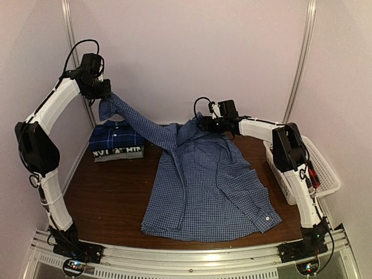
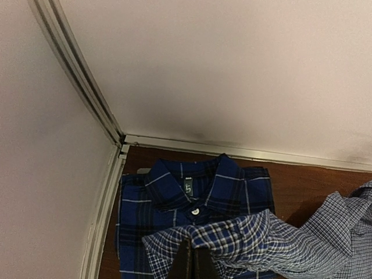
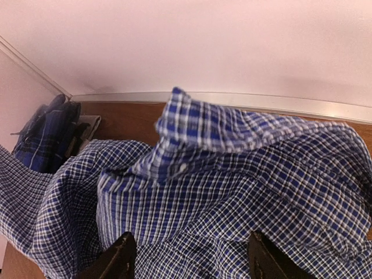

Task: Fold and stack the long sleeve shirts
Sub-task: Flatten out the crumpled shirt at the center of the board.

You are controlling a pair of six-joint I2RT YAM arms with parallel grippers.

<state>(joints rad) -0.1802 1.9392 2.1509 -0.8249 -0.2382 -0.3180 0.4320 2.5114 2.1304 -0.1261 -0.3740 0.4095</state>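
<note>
Where the table [image 1: 104,200] comes nearest the arm bases, the hem of the fine-check shirt [image 1: 209,192] lies across the dark wood. The shirt's body is spread flat from there towards the back wall. A white button [image 1: 268,218] shows near its near right corner. To the right, at the table's edge just beside the right arm, stands the white basket [image 1: 325,165], with something red inside that is too small to make out.

Farther back, the right gripper [image 3: 189,258] sits low over the shirt's upper part. Its fingers [image 3: 119,258] are spread wide with checked cloth lying between them, pinching nothing, and the collar [image 3: 192,125] stands rumpled just beyond.

At the far left the dark plaid shirt [image 1: 116,136] lies folded with its collar towards the wall, resting on another folded dark piece [image 1: 116,152] with white markings.

Above that stack the left gripper [image 2: 192,260] is raised, its fingertips pressed together on the end of one sleeve [image 1: 139,122]. The sleeve hangs stretched from there down to the shirt's shoulder
</note>
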